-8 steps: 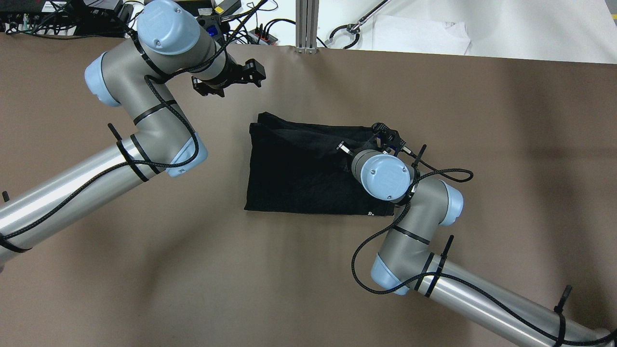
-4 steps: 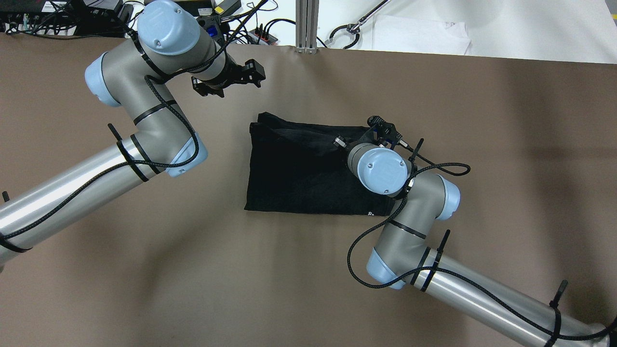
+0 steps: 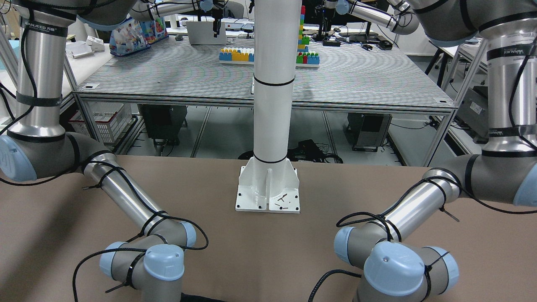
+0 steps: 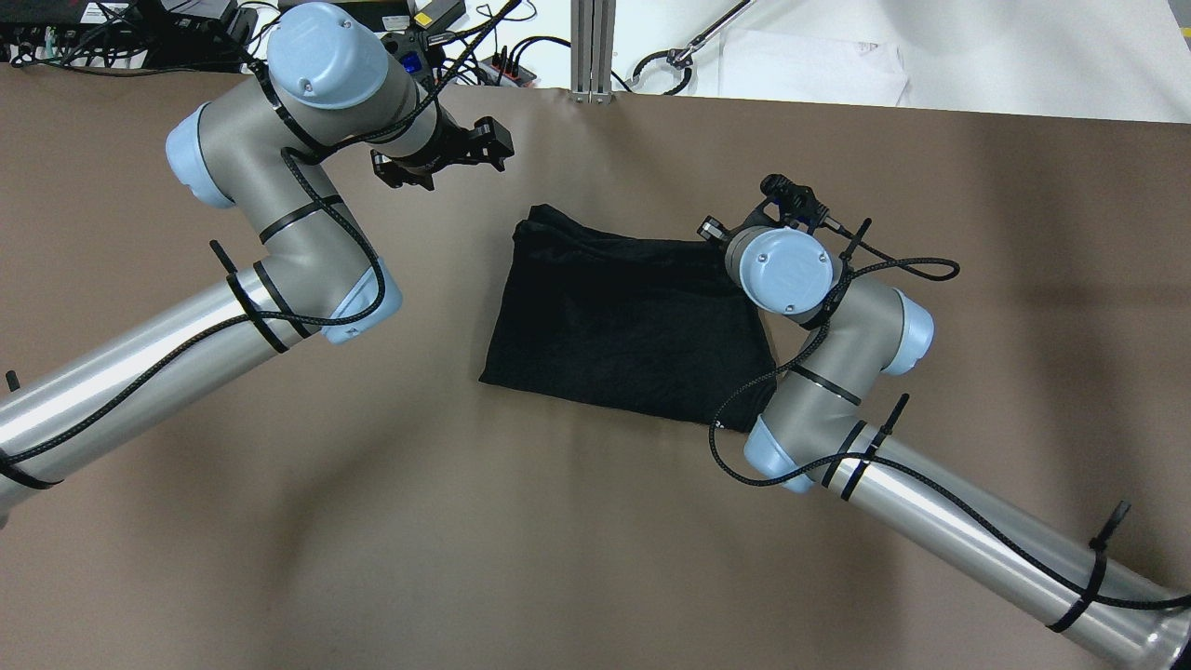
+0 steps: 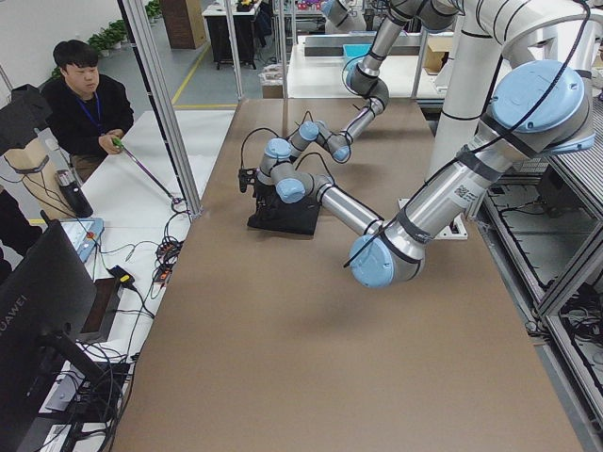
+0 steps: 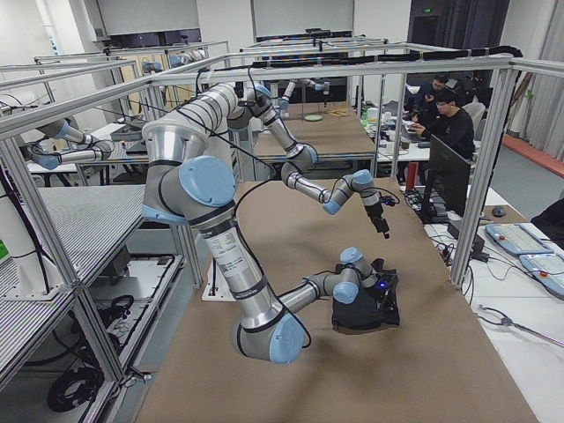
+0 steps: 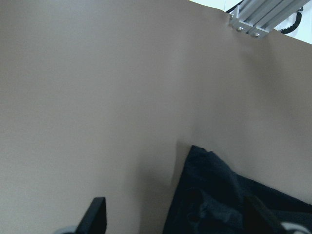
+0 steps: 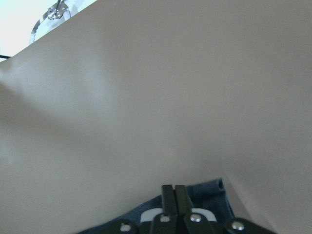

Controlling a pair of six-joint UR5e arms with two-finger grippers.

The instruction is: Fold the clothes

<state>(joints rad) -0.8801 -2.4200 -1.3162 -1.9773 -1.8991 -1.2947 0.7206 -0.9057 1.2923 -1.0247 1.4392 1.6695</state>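
- Overhead exterior, from the left: the left gripper (image 4: 442,156) hangs over the bare brown table (image 4: 279,521). It is off toward 10 o'clock of the black cloth (image 4: 623,326) and is not touching it.
- Its jaws stand wide apart. In the left wrist view one finger (image 7: 95,217) shows at the bottom edge near 7 o'clock. The cloth's corner lies on the table between the two fingers, closer to the one at 5 o'clock.
- That second finger is dark against the dark fabric and hard to pick out.
- The cloth lies near the middle of the table as a rough rectangle, slightly tilted, with soft folds along its 12 o'clock edge.
- The right gripper (image 8: 174,187) is at the cloth's 2 o'clock corner. Its jaws are pressed together with fabric gathered right at their tips, so they appear clamped on that edge.
- The pale patches beside the closed fingers are parts of the gripper itself.
- From overhead, the right wrist (image 4: 782,270) covers the gripped corner. A lower joint of the right arm (image 4: 791,409) hides the corner at 4 o'clock.
- The exterior front-facing view cuts off both grippers at its bottom edge. Only a dark sliver of cloth shows there, with the white post (image 3: 268,184) beyond it.
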